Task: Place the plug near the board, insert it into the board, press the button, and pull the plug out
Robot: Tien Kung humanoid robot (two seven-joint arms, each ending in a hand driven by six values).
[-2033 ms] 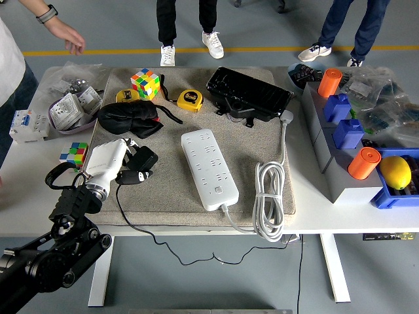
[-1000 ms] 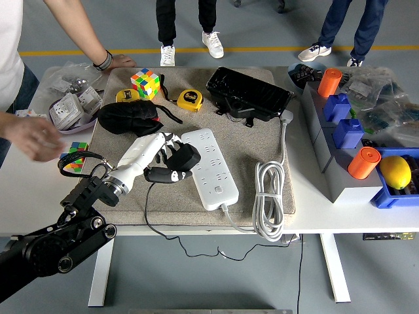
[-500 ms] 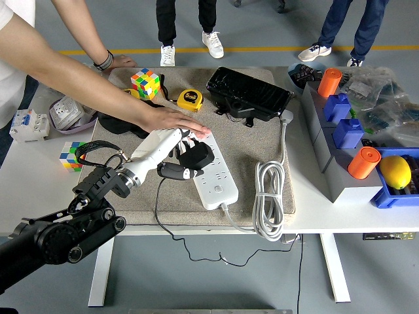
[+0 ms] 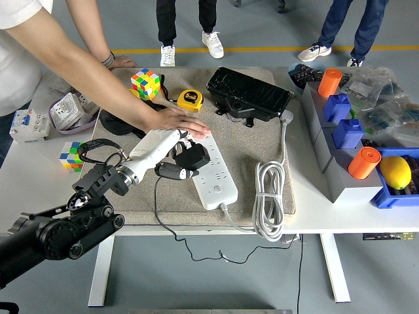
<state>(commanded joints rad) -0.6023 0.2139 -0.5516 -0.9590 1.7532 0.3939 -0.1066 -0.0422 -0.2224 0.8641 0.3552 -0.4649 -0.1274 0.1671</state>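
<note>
Left hand [image 4: 171, 152], glossy white shell, clamped on blocky black plug [image 4: 191, 157] over the left edge of the long white board [image 4: 209, 169]. Person's hand [image 4: 180, 122] flat on the board's far end. Coarse beige mat [image 4: 249, 140], white table [image 4: 29, 190], grey floor.

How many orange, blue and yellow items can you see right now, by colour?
Orange cylinders: 2
Blue blocks: 2
Blue bin: 1
Yellow tape measures: 2
Yellow lemon: 1
Total: 8

No legible text or labels.
</note>
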